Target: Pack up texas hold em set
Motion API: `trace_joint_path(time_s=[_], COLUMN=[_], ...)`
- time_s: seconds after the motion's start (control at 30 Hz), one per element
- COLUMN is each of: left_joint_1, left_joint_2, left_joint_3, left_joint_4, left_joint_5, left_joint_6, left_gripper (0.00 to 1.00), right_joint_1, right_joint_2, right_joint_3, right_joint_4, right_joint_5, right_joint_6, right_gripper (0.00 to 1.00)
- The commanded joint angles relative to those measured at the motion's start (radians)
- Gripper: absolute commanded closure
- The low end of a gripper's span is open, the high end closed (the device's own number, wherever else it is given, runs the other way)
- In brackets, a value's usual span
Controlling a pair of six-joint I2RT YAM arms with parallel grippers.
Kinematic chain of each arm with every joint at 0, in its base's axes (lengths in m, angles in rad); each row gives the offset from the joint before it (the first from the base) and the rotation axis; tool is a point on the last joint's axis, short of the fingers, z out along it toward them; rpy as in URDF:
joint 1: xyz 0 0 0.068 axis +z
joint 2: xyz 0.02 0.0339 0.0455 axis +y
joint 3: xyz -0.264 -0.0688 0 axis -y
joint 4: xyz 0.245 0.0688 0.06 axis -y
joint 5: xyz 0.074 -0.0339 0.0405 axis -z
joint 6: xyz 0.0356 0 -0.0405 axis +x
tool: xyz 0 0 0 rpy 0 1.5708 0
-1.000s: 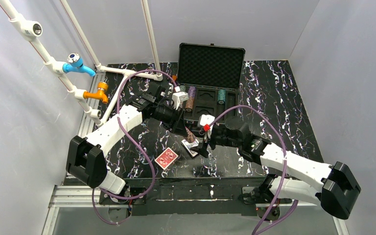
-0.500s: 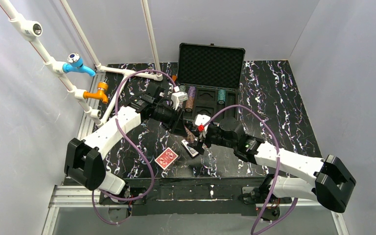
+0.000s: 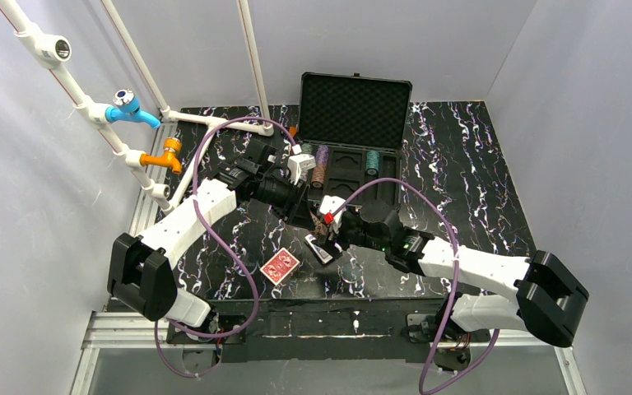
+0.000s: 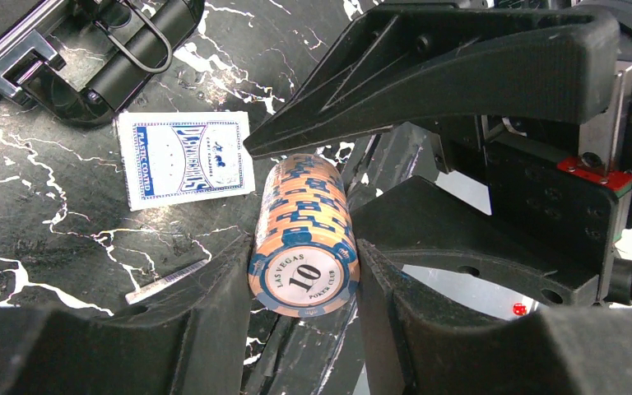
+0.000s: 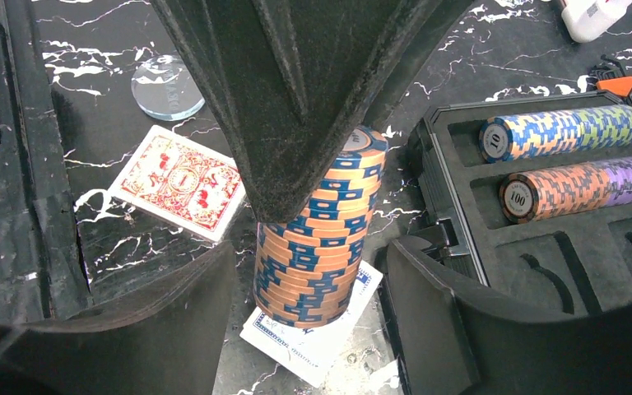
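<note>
One chip stack: left gripper tight on it, right gripper opposite, astride.

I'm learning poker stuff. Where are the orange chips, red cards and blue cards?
orange chips (image 4: 304, 276): left wrist view, end face marked 10.
red cards (image 5: 179, 181): right wrist view, middle of patterned back.
blue cards (image 4: 185, 158): left wrist view, middle of printed top.

The black, white-veined worktop carries an open black briefcase beyond both sets of jaws, with its lid raised. A blue-backed deck lies flat just below where the jaws meet. A red-backed deck lies flat to the left of the right jaws, apart from the blue one. A clear round disc lies near the red deck.
</note>
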Motion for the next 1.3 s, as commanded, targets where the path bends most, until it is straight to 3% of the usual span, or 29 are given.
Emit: trace_joint_path(time_s=[0.0, 0.47, 0.87, 0.97, 1.1, 1.13, 1.17, 1.27], left_joint_1=[0.003, 0.002, 0.003, 0.003, 0.003, 0.003, 0.003, 0.003], left_joint_2=[-0.061, -0.058, -0.056, -0.062, -0.083, -0.089, -0.091, -0.095], left_joint_3=[0.0, -0.001, -0.001, -0.006, -0.02, -0.024, -0.026, -0.029], left_joint_4=[0.013, 0.012, 0.013, 0.015, 0.025, 0.029, 0.032, 0.034], left_joint_5=[0.053, 0.056, 0.061, 0.056, 0.016, 0.003, -0.009, -0.045], left_joint_6=[0.001, -0.002, -0.006, -0.003, -0.007, -0.008, -0.008, -0.008], left_gripper=[1.0, 1.0, 0.99, 0.88, 0.65, 0.43, 0.07, 0.02], right_joint_1=[0.013, 0.04, 0.074, 0.082, 0.09, 0.092, 0.093, 0.096], right_joint_2=[0.011, 0.023, 0.018, 0.015, 0.009, 0.007, 0.005, -0.005], right_joint_3=[0.035, 0.024, 0.015, 0.012, 0.009, 0.007, 0.005, -0.005], right_joint_4=[0.077, 0.133, 0.131, 0.128, 0.121, 0.121, 0.121, 0.12], right_joint_5=[0.021, 0.064, 0.084, 0.086, 0.087, 0.087, 0.089, 0.093], right_joint_6=[-0.011, -0.005, -0.012, -0.018, -0.024, -0.024, -0.024, -0.024], right_gripper=[0.26, 0.3, 0.62, 0.65, 0.67, 0.68, 0.68, 0.69])
